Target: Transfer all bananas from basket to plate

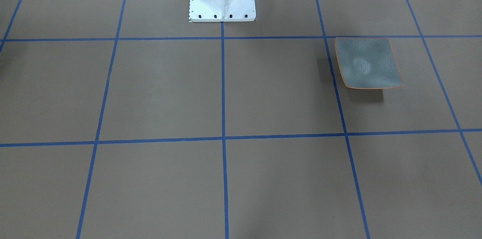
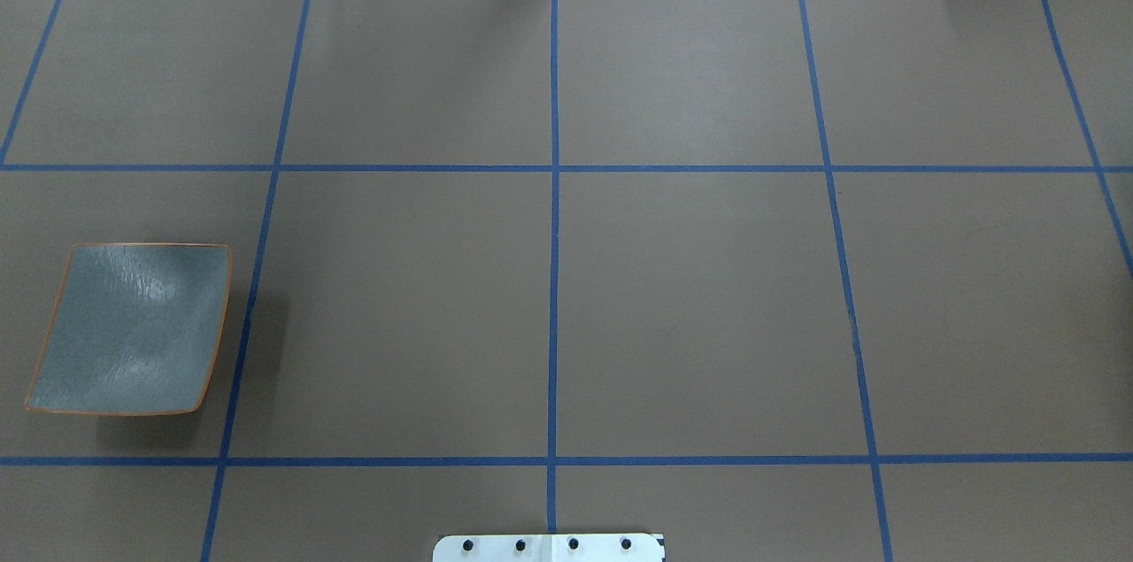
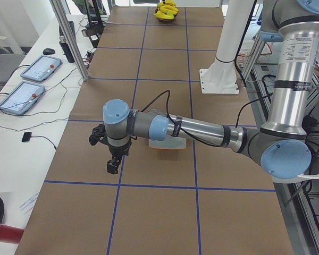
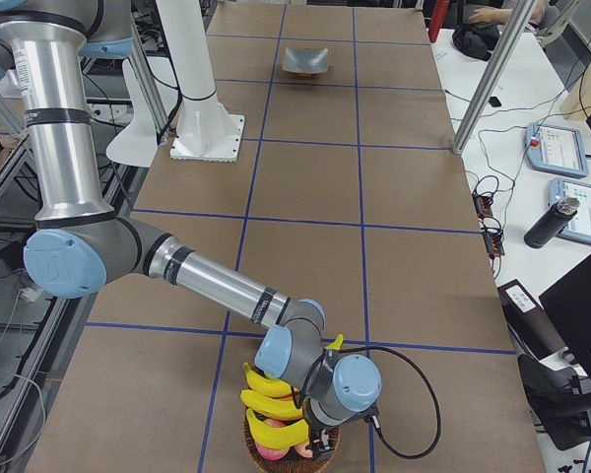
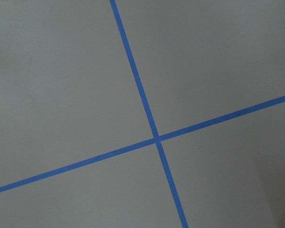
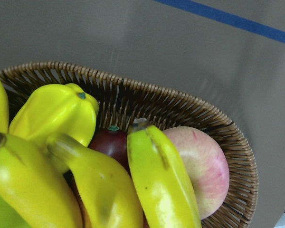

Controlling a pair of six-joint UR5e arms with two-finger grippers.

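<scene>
1. We judge the task to be at its very start. The plate lies bare at about 8 o'clock on the table in the overhead view, and every banana we can see is in the basket.
2. The bananas are heaped in the wicker basket at the table's far right end, at 6 o'clock in the right-side view. They are well apart from the plate, which sits at 12 o'clock there.
3. In the right wrist view the bananas fill the 7 o'clock half. A pink apple lies at 4 o'clock, touching one banana, and a yellow pepper-like fruit sits at 10 o'clock.
4. The right arm reaches low along the table, its wrist bent down over the heap. The right gripper is mostly hidden behind the wrist, so we cannot tell whether its claw is spread or pressed together.
5. The left arm stretches out level, wrist turned down near the plate. The left gripper hangs above a tape crossing, and we cannot tell its claw's state either.
6. We think the next move calls for lowering onto the top banana, pinching across its middle and lifting it clear of the wicker rim. The long run to the plate may then need a hand-over.
</scene>
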